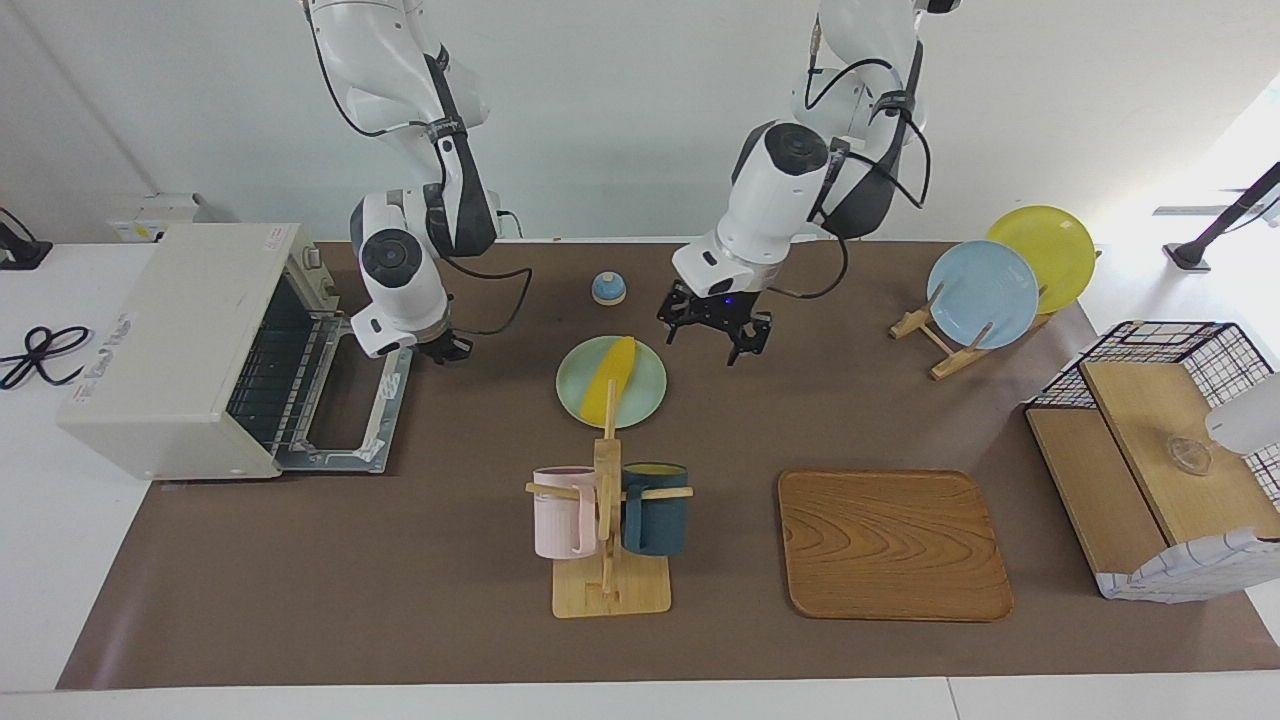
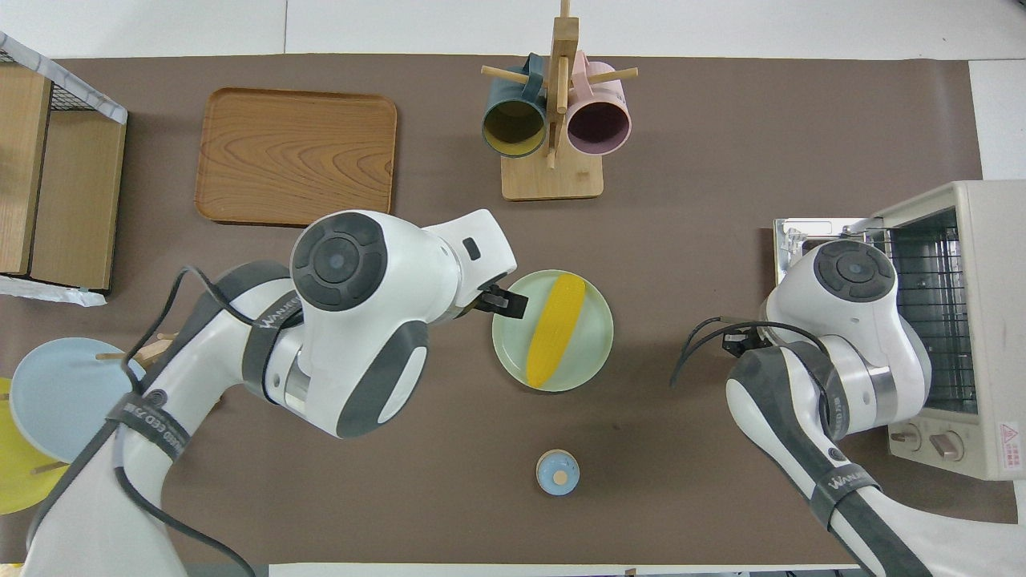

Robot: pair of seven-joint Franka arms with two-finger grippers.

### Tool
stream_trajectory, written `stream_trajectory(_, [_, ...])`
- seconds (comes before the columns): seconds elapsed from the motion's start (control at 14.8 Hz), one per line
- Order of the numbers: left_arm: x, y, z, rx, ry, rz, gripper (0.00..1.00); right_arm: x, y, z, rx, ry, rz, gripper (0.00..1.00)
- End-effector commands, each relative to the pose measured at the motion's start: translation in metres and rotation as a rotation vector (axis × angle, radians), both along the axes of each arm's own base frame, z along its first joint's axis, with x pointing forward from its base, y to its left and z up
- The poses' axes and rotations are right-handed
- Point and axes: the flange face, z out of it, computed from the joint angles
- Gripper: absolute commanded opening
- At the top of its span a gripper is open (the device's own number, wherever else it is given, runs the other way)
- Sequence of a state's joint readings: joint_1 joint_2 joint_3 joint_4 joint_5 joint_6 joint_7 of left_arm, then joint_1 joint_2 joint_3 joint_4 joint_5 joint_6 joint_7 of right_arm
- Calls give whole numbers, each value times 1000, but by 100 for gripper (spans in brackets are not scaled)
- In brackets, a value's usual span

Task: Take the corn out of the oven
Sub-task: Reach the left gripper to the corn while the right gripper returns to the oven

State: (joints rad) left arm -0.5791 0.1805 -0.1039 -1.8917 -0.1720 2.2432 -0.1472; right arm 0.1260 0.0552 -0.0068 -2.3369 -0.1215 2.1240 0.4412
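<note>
- The corn [image 1: 610,378] lies on a pale green plate [image 1: 642,400] in the middle of the table, well apart from the oven [image 1: 180,345]; in the facing view the top post of the mug rack [image 1: 606,520] covers its lower tip.
- The oven sits at the right arm's end of the table with its door [image 1: 350,395] dropped flat and only bare wire racks showing inside.
- The right gripper [image 1: 450,350] hangs over bare table just beside the open door, fingertips together and empty; in the overhead view its own wrist hides most of it.
- The left gripper [image 1: 715,325] hovers just beside the plate, over bare table, jaws spread wide with nothing between them; in the overhead view only one dark fingertip [image 2: 505,301] pokes out from under the arm.
- A small blue bell [image 1: 608,288] stands nearer the robots than the plate.
</note>
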Motion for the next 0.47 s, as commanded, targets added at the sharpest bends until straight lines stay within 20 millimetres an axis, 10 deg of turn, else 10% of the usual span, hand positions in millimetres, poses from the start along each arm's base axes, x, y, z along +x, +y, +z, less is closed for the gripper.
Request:
stream_trajectory(0.0, [-14,-33,-27,-17,-9,-38,100,-11,-20,0,1,-15,31,0])
stream_trajectory(0.4, [-20,-78,-92,-3,40,19,100,-4,-27,9,-104,-17,140,0])
